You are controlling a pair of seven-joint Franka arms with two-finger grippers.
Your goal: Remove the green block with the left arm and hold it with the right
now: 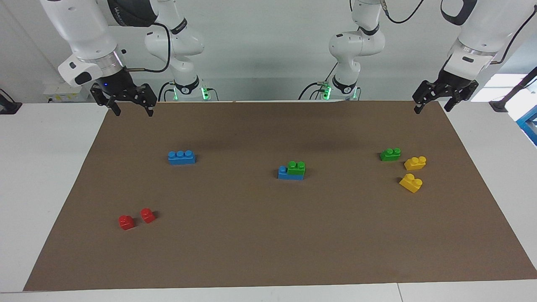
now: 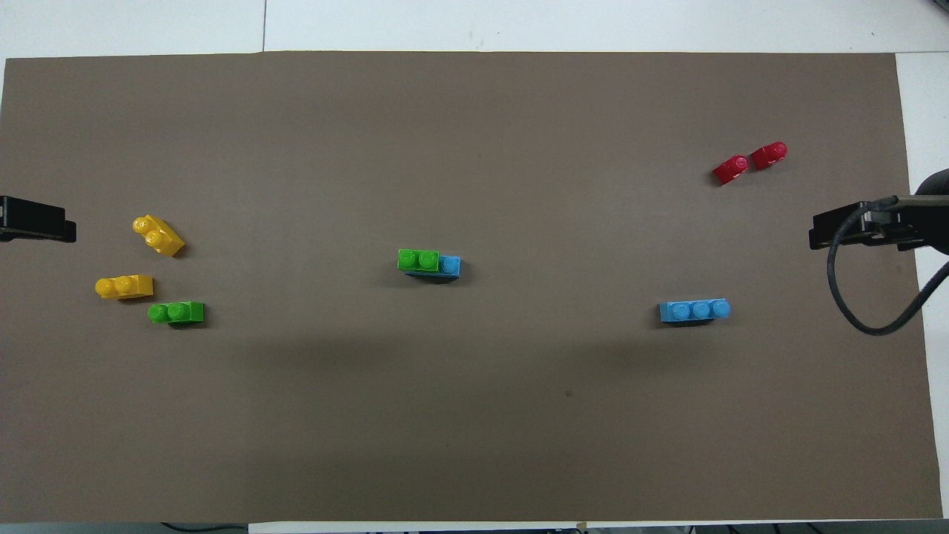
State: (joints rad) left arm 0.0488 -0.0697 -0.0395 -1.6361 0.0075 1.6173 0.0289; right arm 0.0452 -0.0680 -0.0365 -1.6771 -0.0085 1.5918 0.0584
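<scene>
A green block (image 1: 296,167) (image 2: 418,259) with two studs sits on top of a blue brick (image 1: 285,173) (image 2: 448,266) near the middle of the brown mat. A second green block (image 1: 390,154) (image 2: 176,312) lies loose on the mat toward the left arm's end. My left gripper (image 1: 432,110) hangs open and empty near the middle of the mat's edge at that end. My right gripper (image 1: 134,113), with a looped black cable at its wrist, hangs open and empty near the middle of the mat's edge at the right arm's end. Both are well away from every block.
Two yellow bricks (image 1: 415,162) (image 1: 411,183) lie beside the loose green block. A lone blue three-stud brick (image 1: 181,157) lies toward the right arm's end, and two small red pieces (image 1: 126,222) (image 1: 147,215) lie farther from the robots. The brown mat (image 1: 268,243) covers most of the white table.
</scene>
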